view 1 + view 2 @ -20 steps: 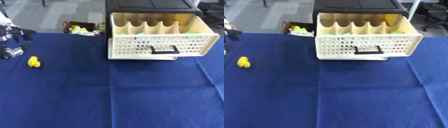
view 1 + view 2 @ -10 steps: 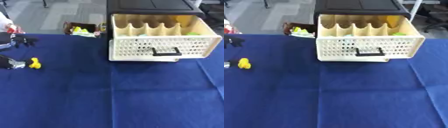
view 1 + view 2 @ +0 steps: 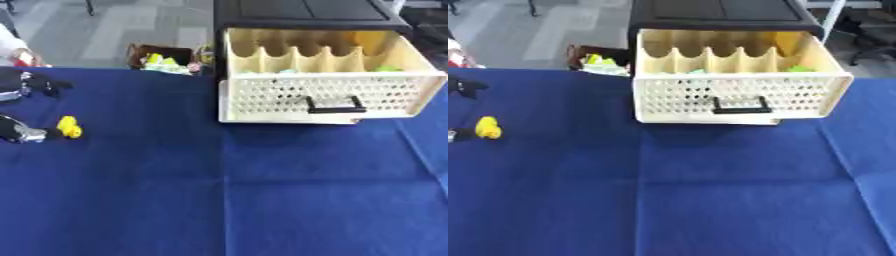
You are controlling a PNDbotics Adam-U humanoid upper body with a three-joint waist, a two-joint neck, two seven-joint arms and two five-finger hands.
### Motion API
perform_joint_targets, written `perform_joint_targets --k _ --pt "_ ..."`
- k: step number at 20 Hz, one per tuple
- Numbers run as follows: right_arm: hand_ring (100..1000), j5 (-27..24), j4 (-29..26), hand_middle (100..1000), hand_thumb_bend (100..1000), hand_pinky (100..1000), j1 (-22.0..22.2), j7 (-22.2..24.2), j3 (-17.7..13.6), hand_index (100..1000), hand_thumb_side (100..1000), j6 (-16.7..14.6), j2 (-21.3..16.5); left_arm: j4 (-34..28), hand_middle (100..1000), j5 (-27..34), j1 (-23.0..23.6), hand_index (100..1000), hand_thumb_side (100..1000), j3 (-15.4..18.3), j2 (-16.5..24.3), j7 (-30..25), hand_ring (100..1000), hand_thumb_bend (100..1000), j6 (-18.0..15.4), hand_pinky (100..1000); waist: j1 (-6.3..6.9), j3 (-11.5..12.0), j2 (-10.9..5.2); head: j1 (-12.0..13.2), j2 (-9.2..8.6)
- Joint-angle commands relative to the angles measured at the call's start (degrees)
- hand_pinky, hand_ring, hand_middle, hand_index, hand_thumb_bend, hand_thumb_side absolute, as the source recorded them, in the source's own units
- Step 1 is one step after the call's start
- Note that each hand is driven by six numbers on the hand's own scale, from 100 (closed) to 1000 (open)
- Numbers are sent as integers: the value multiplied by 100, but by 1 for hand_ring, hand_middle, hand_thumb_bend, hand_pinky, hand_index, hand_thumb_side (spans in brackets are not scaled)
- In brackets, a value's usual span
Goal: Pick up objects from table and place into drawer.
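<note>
Small yellow object (image 3: pixel 69 127) lies at the desk's (image 3: pixel 262 200) left edge, well apart from the open drawer (image 3: pixel 328 90). Left hand (image 3: pixel 22 131) reaches beside it, fingers (image 3: pixel 35 85) spread, not yet closed.

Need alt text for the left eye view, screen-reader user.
The robot's left hand reaches in from the left edge of a blue table, its fingertips near a small yellow object. At the table's far side a cream perforated drawer stands pulled open from a black cabinet, with green items in its compartments.
</note>
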Motion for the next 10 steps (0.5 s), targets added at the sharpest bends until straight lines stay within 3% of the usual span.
perform_joint_targets --k 1,8,10 --pt "101 -58 -78 178 100 675 -39 -39 -104 771 932 8 -100 51 688 -276 -152 1000 876 92 121 -504 730 523 -713 586 23 -17 -93 32 -98" --pt "100 -53 -78 175 100 678 -70 -50 -120 761 936 53 -62 266 652 -849 -233 1000 850 173 67 -61 711 568 -713 563 33 -50 -33 49 -135" --pt "100 -48 -78 174 100 680 -76 -47 -124 756 939 79 -36 308 651 -1008 -251 995 810 227 61 88 703 545 -705 551 33 -53 -13 49 -142"
